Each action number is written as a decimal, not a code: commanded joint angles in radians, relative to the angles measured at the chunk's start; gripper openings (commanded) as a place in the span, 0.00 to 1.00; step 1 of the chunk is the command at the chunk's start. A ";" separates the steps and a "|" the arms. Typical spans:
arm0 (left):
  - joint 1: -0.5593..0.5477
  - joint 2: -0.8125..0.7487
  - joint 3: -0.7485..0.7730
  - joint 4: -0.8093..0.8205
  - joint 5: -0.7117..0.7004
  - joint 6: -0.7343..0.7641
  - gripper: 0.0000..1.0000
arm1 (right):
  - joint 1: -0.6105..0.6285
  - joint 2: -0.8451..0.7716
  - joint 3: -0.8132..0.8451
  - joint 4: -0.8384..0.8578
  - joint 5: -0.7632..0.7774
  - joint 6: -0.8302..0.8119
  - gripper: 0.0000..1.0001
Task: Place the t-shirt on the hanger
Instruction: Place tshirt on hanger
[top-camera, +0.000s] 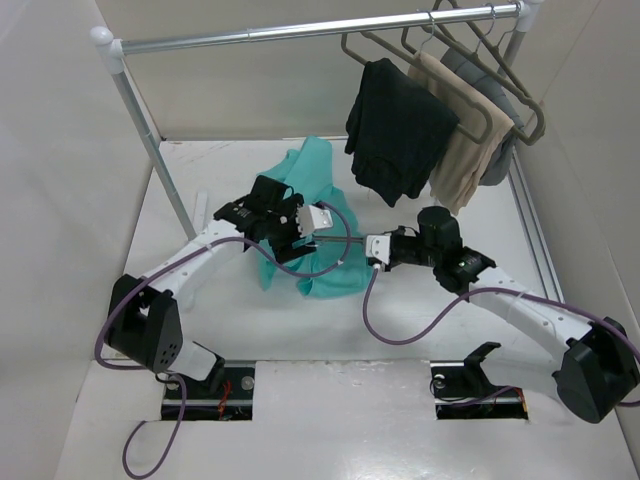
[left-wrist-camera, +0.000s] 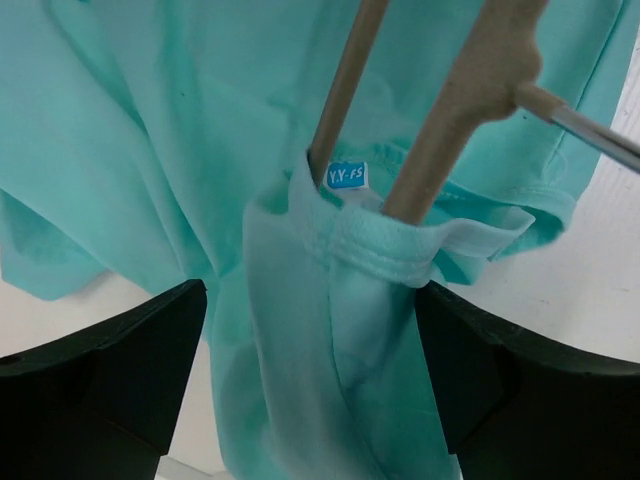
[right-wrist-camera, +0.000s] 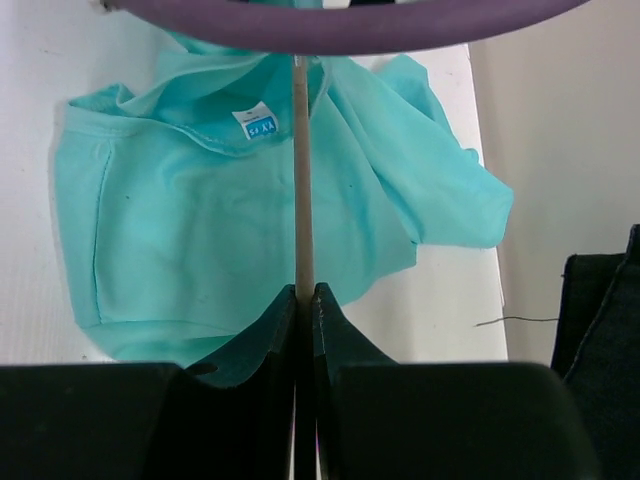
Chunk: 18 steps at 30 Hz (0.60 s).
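Note:
The teal t-shirt (top-camera: 318, 172) lies crumpled on the white table between the two arms. In the left wrist view the t-shirt (left-wrist-camera: 120, 130) shows its neck with a small blue label (left-wrist-camera: 347, 176). Two arms of a beige hanger (left-wrist-camera: 470, 90) pass into the neck opening. My left gripper (left-wrist-camera: 310, 330) is open, its jaws wide on either side of the collar fold. My right gripper (right-wrist-camera: 305, 292) is shut on the thin beige rod of the hanger (right-wrist-camera: 301, 200), above the t-shirt (right-wrist-camera: 180, 230). In the top view the left gripper (top-camera: 300, 232) and the right gripper (top-camera: 372, 248) face each other.
A metal rail (top-camera: 300, 30) on a slanted post (top-camera: 150, 140) spans the back. A black garment (top-camera: 400, 125), a beige garment (top-camera: 455, 150) and a grey one (top-camera: 500, 110) hang at its right, beside empty hangers (top-camera: 380, 45). A purple cable (right-wrist-camera: 350, 20) crosses the right wrist view.

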 joint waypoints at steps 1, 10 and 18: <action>0.000 -0.011 -0.046 0.051 0.021 0.019 0.81 | 0.007 -0.014 0.040 0.074 -0.062 0.001 0.00; 0.000 0.009 -0.046 0.057 0.126 0.011 0.00 | -0.002 -0.005 0.040 0.074 -0.080 -0.009 0.00; 0.056 0.018 0.080 -0.092 0.145 -0.082 0.00 | -0.002 0.005 0.114 0.048 0.053 0.047 0.38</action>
